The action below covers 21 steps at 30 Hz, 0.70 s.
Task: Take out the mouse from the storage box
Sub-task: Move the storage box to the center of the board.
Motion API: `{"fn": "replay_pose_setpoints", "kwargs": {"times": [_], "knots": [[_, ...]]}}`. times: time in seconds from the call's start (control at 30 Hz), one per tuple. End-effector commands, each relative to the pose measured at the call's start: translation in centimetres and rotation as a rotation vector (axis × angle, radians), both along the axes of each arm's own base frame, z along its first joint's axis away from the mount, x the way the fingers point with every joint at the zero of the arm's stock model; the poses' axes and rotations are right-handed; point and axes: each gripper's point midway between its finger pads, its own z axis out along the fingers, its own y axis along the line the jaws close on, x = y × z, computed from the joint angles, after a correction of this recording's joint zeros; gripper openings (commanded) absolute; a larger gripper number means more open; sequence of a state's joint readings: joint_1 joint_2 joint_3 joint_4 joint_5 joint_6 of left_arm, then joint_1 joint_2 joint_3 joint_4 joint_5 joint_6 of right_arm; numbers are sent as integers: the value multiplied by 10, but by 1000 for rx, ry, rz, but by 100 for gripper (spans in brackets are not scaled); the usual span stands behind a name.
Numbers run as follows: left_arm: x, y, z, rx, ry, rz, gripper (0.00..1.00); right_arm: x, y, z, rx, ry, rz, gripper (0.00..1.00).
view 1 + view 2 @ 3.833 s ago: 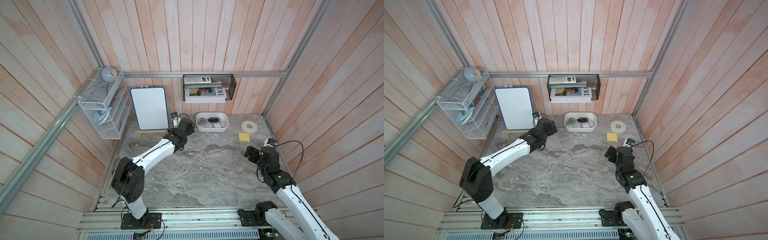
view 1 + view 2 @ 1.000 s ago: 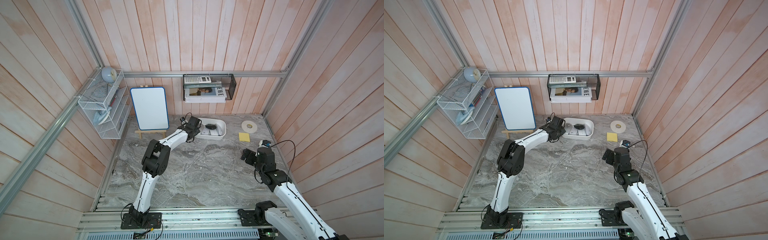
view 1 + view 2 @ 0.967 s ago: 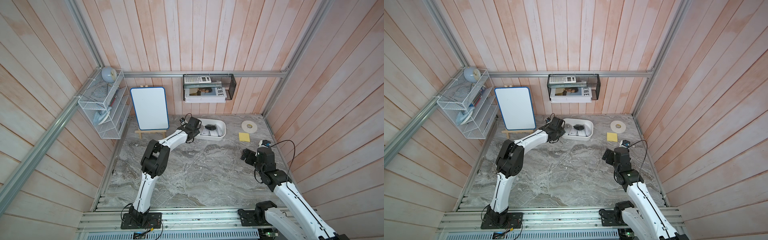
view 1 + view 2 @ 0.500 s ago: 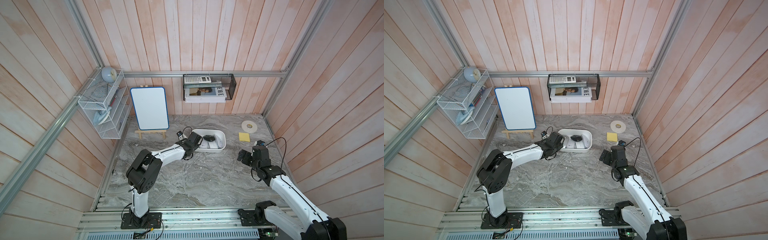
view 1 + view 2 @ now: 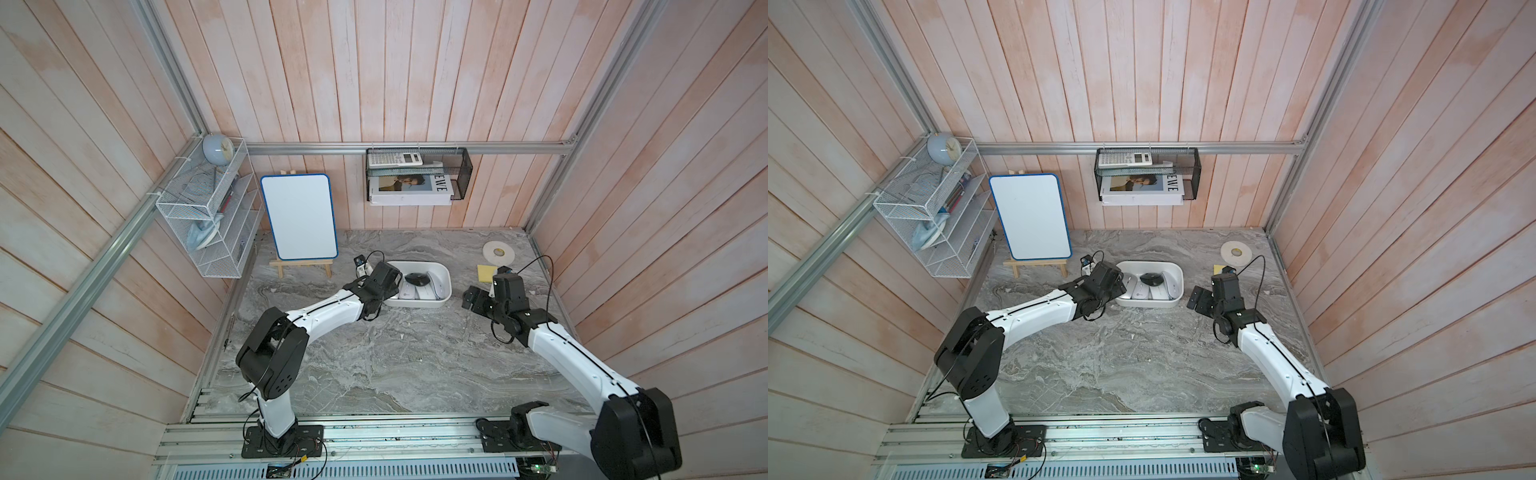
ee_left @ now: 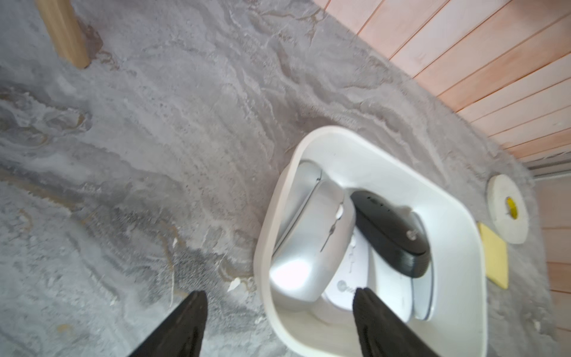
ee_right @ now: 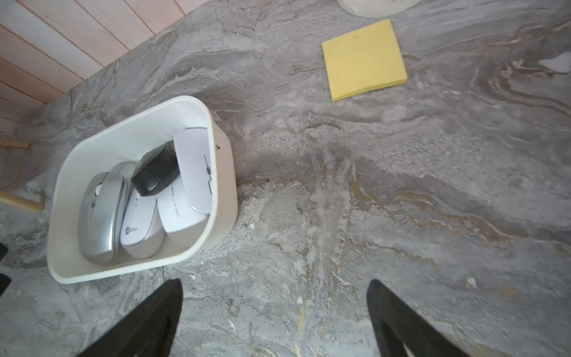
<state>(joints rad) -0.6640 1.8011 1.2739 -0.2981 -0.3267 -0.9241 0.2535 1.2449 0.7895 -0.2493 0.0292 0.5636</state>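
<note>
- Grey marble-patterned tabletop point(image 5: 374, 353): carries everything below.
- Blue-framed whiteboard on a wooden easel point(image 5: 299, 222): upright at the back wall, behind the left arm.
- Shallow white plastic storage box point(image 7: 129, 136): flat on the tabletop, between the two grippers in both top views.
- Left gripper point(image 6: 278, 292): fingers apart and holding nothing. One finger is outside the box's end wall and the other is over the inside.
- Right gripper point(image 7: 275, 282): fingers spread wide, holding nothing, over bare tabletop near the box's other end.
- Silver computer mouse point(image 7: 99, 213): inside the box, at the left-gripper end.
- White plastic mice point(image 7: 182, 216): inside the box, packed side by side beside the silver one.
- Black computer mouse point(image 7: 156, 174): inside the box, resting on top of the white ones.
- White tape roll point(image 5: 498, 252): flat near the back right corner.
- Yellow square sticky-note pad point(image 7: 364, 58): just beside the roll, well apart from the box.
</note>
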Motion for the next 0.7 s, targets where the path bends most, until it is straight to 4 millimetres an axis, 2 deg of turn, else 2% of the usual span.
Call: {"fn": "replay_pose_setpoints", "kwargs": {"times": [0.0, 0.13, 0.27, 0.37, 0.53, 0.67], "knots": [[17, 4, -11, 33, 35, -86, 84, 24, 19, -1, 77, 26, 32, 97], [36, 4, -20, -8, 46, -121, 93, 52, 36, -12, 131, 77, 49, 96], [49, -10, -23, -11, 54, -190, 94, 73, 49, -29, 163, 137, 59, 94], [54, -19, -28, -26, 72, -221, 94, 85, 66, -31, 219, 145, 110, 92], [54, -30, -34, -73, 92, -246, 95, 93, 85, -30, 226, 155, 152, 92], [43, -34, -36, -106, 108, -253, 94, 89, 96, -33, 226, 175, 184, 92]]}}
